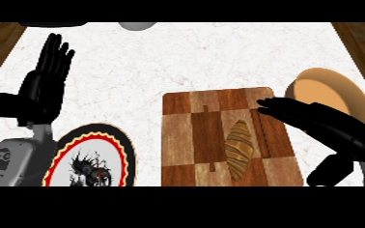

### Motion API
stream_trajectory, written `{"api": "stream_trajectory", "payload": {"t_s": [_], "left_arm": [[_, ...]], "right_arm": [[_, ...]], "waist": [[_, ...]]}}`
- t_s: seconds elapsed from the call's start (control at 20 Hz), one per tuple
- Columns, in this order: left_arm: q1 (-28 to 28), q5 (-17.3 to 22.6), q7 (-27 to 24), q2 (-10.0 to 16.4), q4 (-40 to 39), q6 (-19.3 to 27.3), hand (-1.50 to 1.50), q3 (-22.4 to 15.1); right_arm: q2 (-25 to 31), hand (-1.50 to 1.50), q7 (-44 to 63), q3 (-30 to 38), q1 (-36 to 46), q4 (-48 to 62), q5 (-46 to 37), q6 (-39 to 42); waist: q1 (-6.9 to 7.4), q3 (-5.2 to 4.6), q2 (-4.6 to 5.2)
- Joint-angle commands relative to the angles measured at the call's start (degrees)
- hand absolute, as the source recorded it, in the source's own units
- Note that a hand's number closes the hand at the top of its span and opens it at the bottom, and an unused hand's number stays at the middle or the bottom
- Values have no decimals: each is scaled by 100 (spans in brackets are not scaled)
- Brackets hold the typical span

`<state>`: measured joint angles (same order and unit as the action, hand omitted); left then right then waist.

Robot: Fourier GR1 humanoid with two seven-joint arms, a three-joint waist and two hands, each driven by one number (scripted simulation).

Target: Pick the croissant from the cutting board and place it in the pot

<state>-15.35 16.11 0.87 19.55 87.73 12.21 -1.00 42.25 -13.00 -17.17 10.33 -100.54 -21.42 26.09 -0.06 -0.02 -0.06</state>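
Starting with the right hand (314, 118): it's hanging in from the right side, fingers stretched out flat, thumb hanging below, holding nothing. Its fingertips (267, 105) are sitting over the far right corner of the cutting board (192, 140). I can't tell their height above the wood from this view.

The croissant (239, 147) is lying on the board just robot-side of those fingertips and a touch to their left, not touching the hand. Its long axis is running near-to-far with a slight tilt. The fingers are pointing left, so the hand is sitting roughly crosswise to it. My read: that's a workable line for closing across the narrow middle. The hand is going to need to come back toward the robot and drop before the fingers can curl round it.

The pot (324, 89) is sitting just beyond the right hand, on its far side, with the hand hiding part of it. Judging by that, the carry is looking short: lift, then swing right and slightly away from the robot.

Well off to the hand's left, a patterned plate (92, 129) is sitting close to the robot. Beyond it the left hand (44, 84) is resting open, fingers up. It's sitting well apart from the croissant, so the right hand is clearly the nearer one.
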Motion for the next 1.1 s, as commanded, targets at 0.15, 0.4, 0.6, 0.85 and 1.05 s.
{"api": "stream_trajectory", "payload": {"t_s": [0.15, 0.4, 0.6, 0.85, 1.05], "left_arm": [[-39, -37, 28, -51, -140, -295, 0, 234], [-21, -294, -95, -296, -166, -246, 0, 212], [118, -474, 93, -486, 33, -194, 0, 168], [398, -450, 100, -480, 352, -365, 0, 279], [213, -800, 79, -732, 272, -125, 0, 161]], "right_arm": [[-769, -150, 182, -487, -173, 145, -945, 25], [-1415, -150, -77, -424, 46, 560, -1246, -126], [-1446, -150, -92, -372, -514, -168, -1533, -31], [-1633, -150, -130, -351, -542, 402, -2205, -377], [-2057, -150, 226, -284, -4, 711, -2399, -22]], "waist": [[13, 3, 5], [22, 3, 10], [-4, 2, 1], [18, 3, 1], [21, 2, 4]]}}
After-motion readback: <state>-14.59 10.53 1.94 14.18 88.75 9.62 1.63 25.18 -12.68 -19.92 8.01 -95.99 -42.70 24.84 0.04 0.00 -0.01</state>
